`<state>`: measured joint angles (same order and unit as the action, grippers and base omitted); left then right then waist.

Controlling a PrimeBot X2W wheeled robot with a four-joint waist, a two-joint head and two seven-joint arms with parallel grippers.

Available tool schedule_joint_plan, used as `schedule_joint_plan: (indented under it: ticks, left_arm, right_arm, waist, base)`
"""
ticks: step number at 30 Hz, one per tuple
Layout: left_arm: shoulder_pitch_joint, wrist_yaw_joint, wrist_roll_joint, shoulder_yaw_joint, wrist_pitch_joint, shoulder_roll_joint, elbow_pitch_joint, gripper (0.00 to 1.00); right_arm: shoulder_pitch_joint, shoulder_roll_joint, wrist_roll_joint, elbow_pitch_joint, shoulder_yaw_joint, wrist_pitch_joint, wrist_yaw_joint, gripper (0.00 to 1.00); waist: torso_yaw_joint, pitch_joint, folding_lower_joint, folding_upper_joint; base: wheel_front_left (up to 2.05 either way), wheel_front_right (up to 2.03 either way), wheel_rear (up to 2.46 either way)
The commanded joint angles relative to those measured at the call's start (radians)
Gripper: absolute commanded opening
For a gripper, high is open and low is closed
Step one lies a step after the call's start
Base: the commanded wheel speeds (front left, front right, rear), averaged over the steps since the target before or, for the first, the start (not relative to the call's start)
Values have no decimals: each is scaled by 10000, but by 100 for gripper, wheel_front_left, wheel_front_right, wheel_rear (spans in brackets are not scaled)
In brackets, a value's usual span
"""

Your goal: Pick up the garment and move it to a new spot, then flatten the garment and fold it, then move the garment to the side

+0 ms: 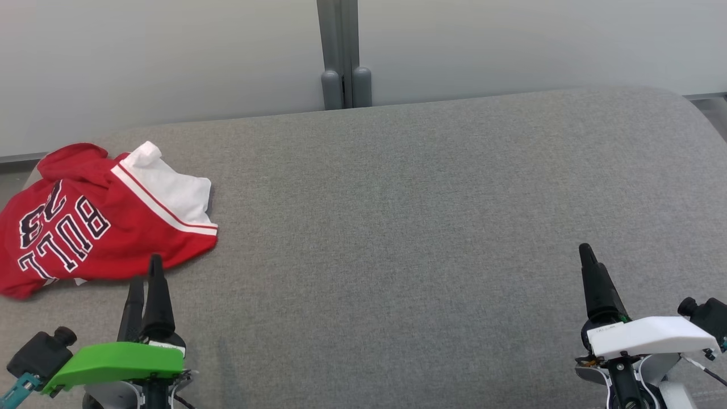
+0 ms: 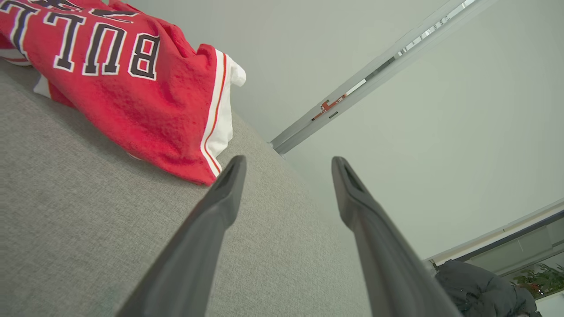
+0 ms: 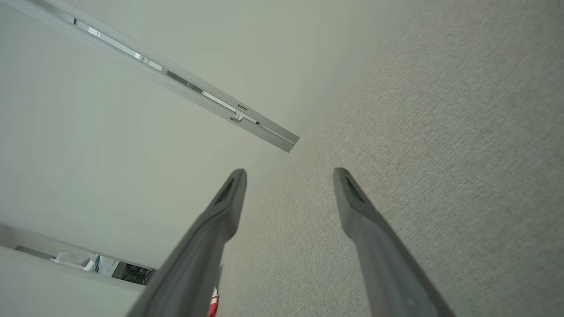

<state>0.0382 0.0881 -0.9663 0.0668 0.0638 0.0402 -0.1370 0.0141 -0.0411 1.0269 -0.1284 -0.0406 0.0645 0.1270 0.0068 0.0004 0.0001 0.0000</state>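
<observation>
A red garment [image 1: 102, 221] lettered "BULL 23", with white trim, lies bunched at 9 o'clock in the head view, on the far-left corner of a grey cushion [image 1: 397, 216]. Part of it reaches the cushion's left edge. The left gripper [image 1: 146, 270], at 7 o'clock under its green cover, points its fingers toward 12 o'clock. Its tips are just short of the garment's near hem and apart from it. The left wrist view shows the jaws spread with nothing between them and the trimmed corner just off the left fingertip, toward 10 o'clock. The right gripper [image 3: 288, 172], at 5 o'clock in the head view and well apart from the garment, is likewise spread over bare cushion. The pickup appears not yet begun. To do it well, the left gripper would likely ease forward toward 11 o'clock, slide one finger under the hem and close on a thick fold rather than a single loose layer. It should then lift the cloth clear of the cushion before carrying it toward 3 o'clock. A shallow pinch on the trim could slip, and dragging would bunch the cloth further.
</observation>
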Motion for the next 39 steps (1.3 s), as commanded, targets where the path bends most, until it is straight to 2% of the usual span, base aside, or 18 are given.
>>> schedule_joint_plan:
  ticks: [1,19,39]
  left_arm:
    - [-3,-9,465,-19,117,77,181,100]
    - [-168,102,3548,-419,660,96,346,100]
    - [-261,-50,5993,-718,1167,215,252,100]
  right_arm:
    - [36,-62,-355,211,55,103,43,100]
    - [-145,-77,-2929,450,434,654,48,100]
    - [-295,-92,-5398,586,717,1173,52,100]
  waist:
    - [4,-2,-1,0]
    - [57,-18,-1,0]
    - [123,-1,-1,0]
  base:
    - [0,0,0]
    - [0,0,0]
    - [0,0,0]
